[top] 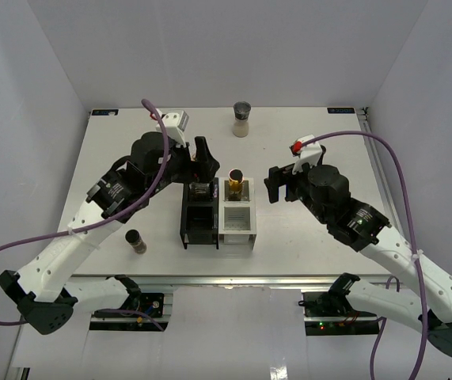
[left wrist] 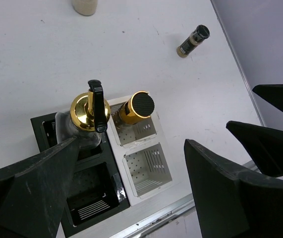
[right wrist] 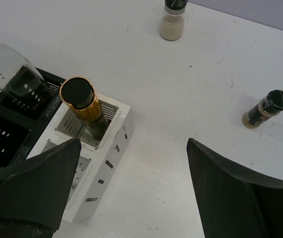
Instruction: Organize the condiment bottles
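A clear glass bottle with a gold pourer (left wrist: 89, 111) stands in the back black compartment of the rack (top: 202, 190). A gold-necked bottle (top: 236, 180) stands in the back white compartment and also shows in both wrist views (left wrist: 136, 106) (right wrist: 82, 101). A grey-lidded shaker with beige contents (top: 241, 119) stands at the back. One dark jar (top: 136, 241) sits left of the rack. Another dark jar (right wrist: 267, 109) sits right of it, hidden under my right arm in the top view. My left gripper (top: 199, 162) (left wrist: 131, 146) is open above the rack. My right gripper (top: 275, 186) (right wrist: 134, 144) is open beside the rack.
The black-and-white compartment rack (top: 237, 229) stands near the table's front edge; its two front compartments hold nothing. The aluminium front rail (left wrist: 156, 215) runs just below it. Purple cables loop off both arms.
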Motion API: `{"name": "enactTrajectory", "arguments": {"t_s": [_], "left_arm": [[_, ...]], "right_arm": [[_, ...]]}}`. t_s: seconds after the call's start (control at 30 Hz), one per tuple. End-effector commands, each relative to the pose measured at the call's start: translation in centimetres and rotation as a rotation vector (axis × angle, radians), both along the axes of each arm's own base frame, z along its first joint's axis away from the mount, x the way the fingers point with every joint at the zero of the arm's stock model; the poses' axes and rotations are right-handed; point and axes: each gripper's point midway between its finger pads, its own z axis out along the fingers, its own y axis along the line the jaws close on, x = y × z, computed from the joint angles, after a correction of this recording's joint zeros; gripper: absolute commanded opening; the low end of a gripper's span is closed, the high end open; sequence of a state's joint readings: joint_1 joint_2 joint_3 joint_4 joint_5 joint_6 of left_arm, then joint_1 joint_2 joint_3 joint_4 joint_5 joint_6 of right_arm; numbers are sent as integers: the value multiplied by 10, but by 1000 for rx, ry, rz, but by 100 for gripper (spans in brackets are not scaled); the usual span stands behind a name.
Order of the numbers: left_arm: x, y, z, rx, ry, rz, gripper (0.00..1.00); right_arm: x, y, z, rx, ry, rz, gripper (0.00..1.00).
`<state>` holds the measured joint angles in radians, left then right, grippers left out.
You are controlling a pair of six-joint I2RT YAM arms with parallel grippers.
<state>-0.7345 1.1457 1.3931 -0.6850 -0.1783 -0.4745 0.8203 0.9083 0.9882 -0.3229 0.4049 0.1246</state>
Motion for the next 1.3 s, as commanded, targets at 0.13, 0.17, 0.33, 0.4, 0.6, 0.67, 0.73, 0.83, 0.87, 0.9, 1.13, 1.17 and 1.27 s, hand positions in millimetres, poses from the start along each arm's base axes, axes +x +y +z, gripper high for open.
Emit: {"name": "enactTrajectory", "arguments": {"t_s": [0.13, 0.17, 0.33, 0.4, 0.6, 0.67, 0.73, 0.83, 0.87, 0.9, 1.13, 1.17, 1.27], "left_arm": [[-6, 25, 67, -24, -105, 64, 98], [-5, 30, 88, -42, -139, 88, 98], [19, 50, 117, -2, -184, 243, 98], [33, 55, 115, 21, -174, 288, 98], [100, 117, 101, -90, -37, 457, 98], [120, 133, 85, -123, 20, 455, 98], [135, 152, 65, -135, 64, 497, 98], [140, 158, 35, -146, 91, 483, 98], [139, 158, 25, -148, 96, 473, 98], [138, 162, 18, -143, 98, 487, 98], [129, 181, -35, -122, 111, 567, 98], [127, 182, -45, -120, 121, 568, 98], [120, 180, -64, -124, 134, 551, 98]], "right_arm": [[22, 15, 55, 57, -121, -15, 94], [25, 17, 65, 57, -145, -11, 94], [55, 34, 96, 58, -170, 1, 94], [72, 42, 97, 48, -155, 4, 93], [132, 44, 113, 41, -183, -58, 93], [152, 47, 110, 61, -181, -43, 93], [175, 43, 104, 71, -171, -59, 93], [205, 48, 88, 57, -147, -32, 93], [216, 49, 82, 49, -138, -28, 92], [223, 51, 76, 37, -132, -23, 92], [296, 59, 27, -15, -123, 12, 91], [306, 60, 15, -15, -110, 22, 91], [325, 70, 3, -15, -132, 77, 90]]}}
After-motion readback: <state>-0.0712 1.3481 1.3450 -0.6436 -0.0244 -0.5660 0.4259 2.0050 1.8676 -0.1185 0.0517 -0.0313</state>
